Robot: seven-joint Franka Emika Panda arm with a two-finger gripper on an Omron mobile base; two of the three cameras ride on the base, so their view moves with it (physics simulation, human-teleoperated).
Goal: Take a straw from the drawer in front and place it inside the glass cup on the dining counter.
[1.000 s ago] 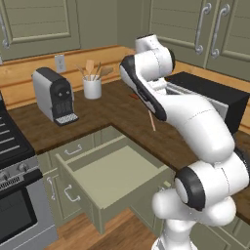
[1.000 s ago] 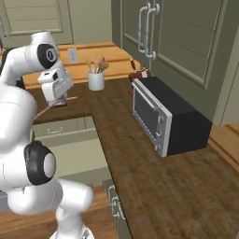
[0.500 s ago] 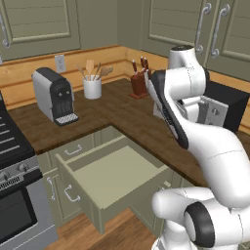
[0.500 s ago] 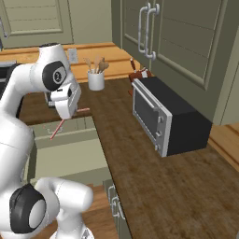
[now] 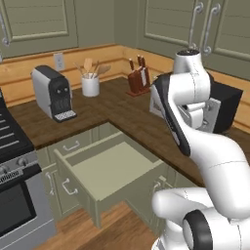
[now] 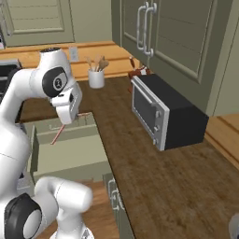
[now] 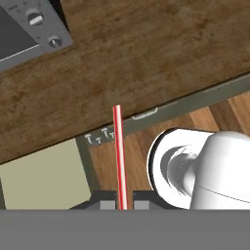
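Now that my arm has swung from above the drawer (image 5: 110,168) toward the toaster oven (image 6: 163,109), my jaws (image 7: 120,205) stay clamped on the straw (image 7: 118,156), hanging beyond the drawer's edge; extraction done, carrying to the cup remains.

Straw (image 7: 117,156) lower end hidden between the pinched jaws, drawer (image 7: 44,178) cut off left of the jaws, toaster oven (image 7: 29,29) cropped far beyond them
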